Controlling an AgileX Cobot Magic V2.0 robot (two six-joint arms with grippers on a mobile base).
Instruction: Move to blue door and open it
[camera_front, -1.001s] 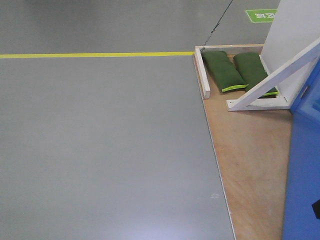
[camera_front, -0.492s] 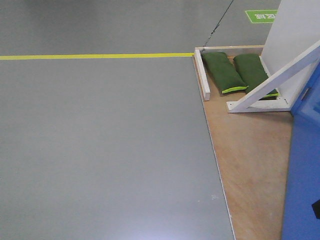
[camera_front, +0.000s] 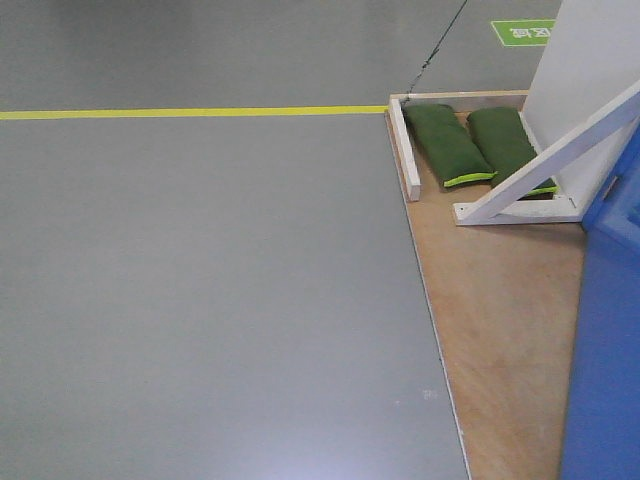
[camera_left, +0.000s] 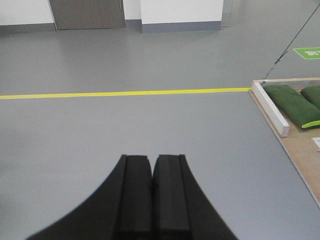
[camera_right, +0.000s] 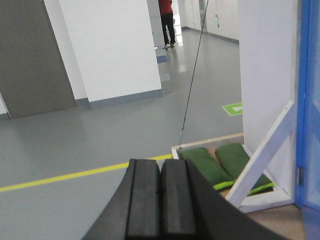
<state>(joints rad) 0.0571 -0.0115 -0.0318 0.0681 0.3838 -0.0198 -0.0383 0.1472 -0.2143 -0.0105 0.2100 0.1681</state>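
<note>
Jaws together on the black left gripper (camera_left: 151, 159) and black right gripper (camera_right: 160, 162); glossy bright-blue door panel (camera_front: 608, 350) borders light plywood base (camera_front: 500, 320)

Front camera: high up, tilted steeply down at the grey floor, standing near-left of the pair of dark green sandbags (camera_front: 450, 145). Left wrist camera: low, faces forward over the black left gripper (camera_left: 152, 159), sandbags at the far right edge. Right wrist camera: near level, looks over the black right gripper (camera_right: 160, 162), sandbags just beyond-right. All three share the sandbags and the thin yellow floor line (camera_front: 190, 111) running left from them.
</note>
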